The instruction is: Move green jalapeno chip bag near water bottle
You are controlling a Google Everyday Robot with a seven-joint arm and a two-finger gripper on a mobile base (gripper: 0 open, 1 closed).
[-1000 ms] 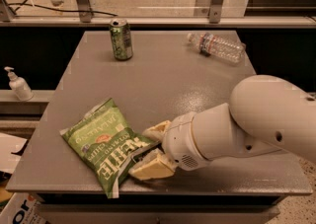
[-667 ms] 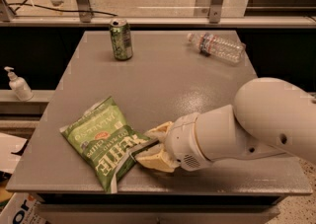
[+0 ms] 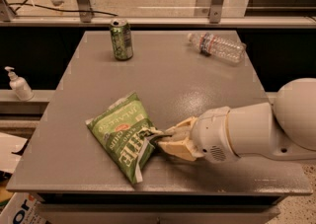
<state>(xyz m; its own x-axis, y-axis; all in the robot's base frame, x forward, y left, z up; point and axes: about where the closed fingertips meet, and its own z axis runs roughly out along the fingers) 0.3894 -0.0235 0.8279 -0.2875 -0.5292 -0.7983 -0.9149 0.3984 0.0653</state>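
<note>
The green jalapeno chip bag [image 3: 121, 134] is a crinkled green foil bag with white lettering, lying near the table's front left. My gripper [image 3: 165, 140] is at the bag's right edge, its cream fingers [image 3: 177, 149] closed on the crumpled foil there. The bulky white arm [image 3: 261, 129] reaches in from the right. The water bottle [image 3: 217, 46] is clear with a red-blue label and lies on its side at the table's far right, well away from the bag.
A green soda can [image 3: 121, 39] stands upright at the far left of the grey table [image 3: 182, 80]. A white pump dispenser [image 3: 19, 85] stands on a ledge left of the table. A glass railing runs behind the table.
The gripper has pulled the bag to the right and slightly away from the front edge; the bag's right edge is bunched up in the fingers. The can and bottle stayed put.
</note>
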